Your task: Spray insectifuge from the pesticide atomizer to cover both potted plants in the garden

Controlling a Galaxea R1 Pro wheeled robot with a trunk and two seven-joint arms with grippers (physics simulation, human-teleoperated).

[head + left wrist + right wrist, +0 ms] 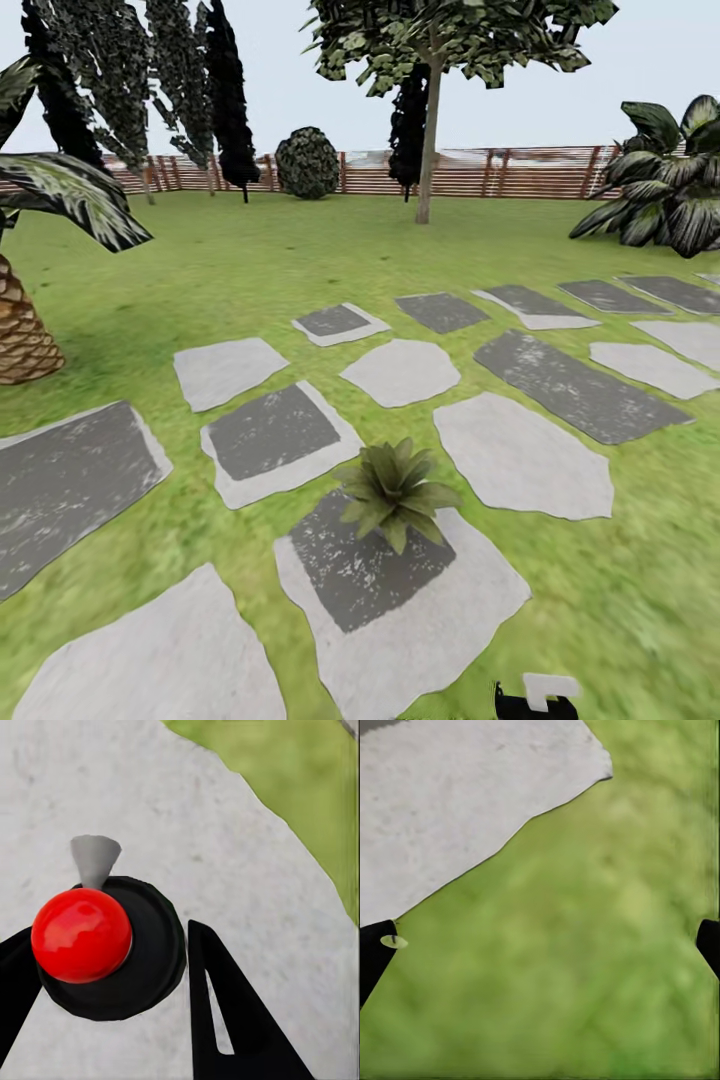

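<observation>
One potted plant (393, 490), a low rosette of pointed green leaves, stands on a grey stepping stone (420, 620) just ahead; its leaves hide the pot. The left wrist view looks down on the pesticide atomizer (142, 975): a dark round body, a shiny red ball and a pale grey nozzle. My left gripper (112, 934) is shut on it, a black finger against each side, above pale stone. A pale grey piece on a black part (548, 690) pokes in at the head view's bottom edge. My right gripper (549, 930) is open over grass with nothing between its fingers. The second potted plant is out of view.
Grey stepping stones (520, 455) spread across the lawn ahead. A scaly-trunked palm (25, 330) stands at the left and a big dark-leaved plant (665, 185) at the far right. A tree (430, 120) and a brown slatted fence (520, 172) close the back.
</observation>
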